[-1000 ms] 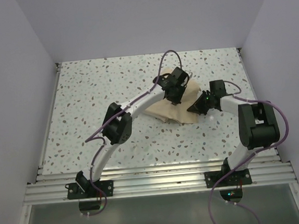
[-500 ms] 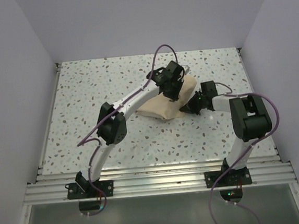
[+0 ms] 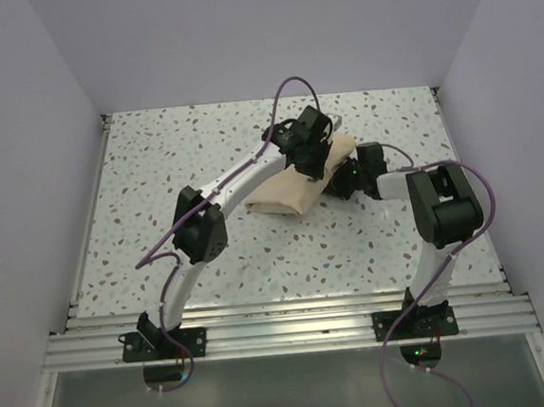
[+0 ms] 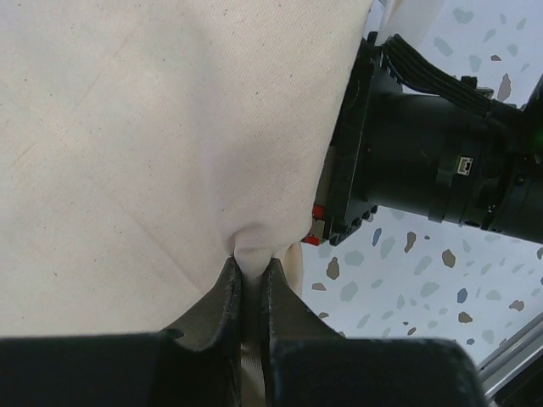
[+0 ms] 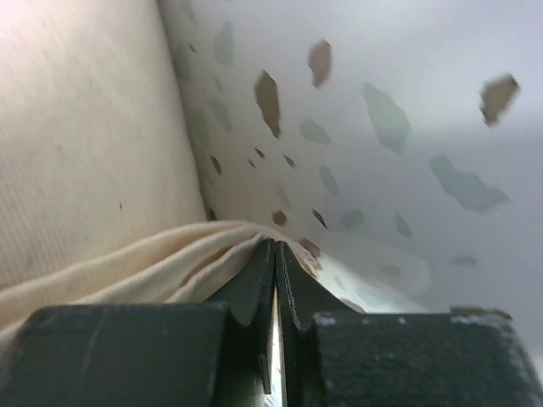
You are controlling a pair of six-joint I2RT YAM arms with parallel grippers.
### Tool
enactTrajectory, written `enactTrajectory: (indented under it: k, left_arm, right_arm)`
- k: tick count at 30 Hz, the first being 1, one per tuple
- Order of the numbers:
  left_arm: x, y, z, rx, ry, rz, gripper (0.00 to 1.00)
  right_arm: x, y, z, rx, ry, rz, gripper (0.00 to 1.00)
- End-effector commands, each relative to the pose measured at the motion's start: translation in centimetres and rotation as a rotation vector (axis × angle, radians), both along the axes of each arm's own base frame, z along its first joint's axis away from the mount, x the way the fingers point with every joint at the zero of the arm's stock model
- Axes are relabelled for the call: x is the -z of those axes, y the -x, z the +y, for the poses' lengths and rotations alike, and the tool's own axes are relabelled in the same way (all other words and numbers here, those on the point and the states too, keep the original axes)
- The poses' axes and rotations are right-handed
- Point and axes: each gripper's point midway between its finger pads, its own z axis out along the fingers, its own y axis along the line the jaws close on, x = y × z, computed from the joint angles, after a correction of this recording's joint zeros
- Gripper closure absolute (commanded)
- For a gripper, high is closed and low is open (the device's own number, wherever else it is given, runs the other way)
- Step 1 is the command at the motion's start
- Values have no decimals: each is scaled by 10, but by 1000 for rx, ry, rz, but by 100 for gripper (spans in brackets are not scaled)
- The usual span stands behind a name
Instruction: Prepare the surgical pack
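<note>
The surgical pack [image 3: 282, 191] is a tan-beige wrap sheet folded into a bundle at the middle back of the table. My left gripper [image 3: 312, 165] sits over the bundle's right end, shut on a pinched-up fold of the wrap [image 4: 153, 144]; the left gripper [image 4: 252, 264] shows cloth squeezed between its fingertips. My right gripper [image 3: 343, 184] is low at the bundle's right edge. In its wrist view the right gripper [image 5: 276, 250] is shut, with the wrap's [image 5: 93, 161] gathered edge bunched at its tips. Whatever lies inside the wrap is hidden.
The speckled table [image 3: 174, 174] has white walls on three sides and an aluminium rail [image 3: 283, 331] along the near edge. The right arm's black wrist [image 4: 441, 161] lies close beside the left gripper. Purple cables arch above both arms.
My right gripper has moved left and slightly back, and my left gripper has risen. The wrap's right side has been carried over, so the bundle is narrower and sits further left.
</note>
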Motion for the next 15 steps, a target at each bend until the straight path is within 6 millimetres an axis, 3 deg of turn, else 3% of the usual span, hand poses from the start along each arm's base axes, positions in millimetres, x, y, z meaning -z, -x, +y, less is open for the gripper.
enactTrajectory:
  k: [1, 11, 15]
  left_arm:
    - [-97, 11, -15, 40, 210, -86, 100]
    - [-111, 4, -6, 26, 255, -76, 100]
    - [-97, 8, -3, 30, 238, -59, 100]
  right_arm:
    - [-32, -35, 8, 39, -88, -175, 95]
    - [-41, -49, 19, 44, -175, -243, 95]
    - [-41, -45, 22, 27, -169, -236, 95]
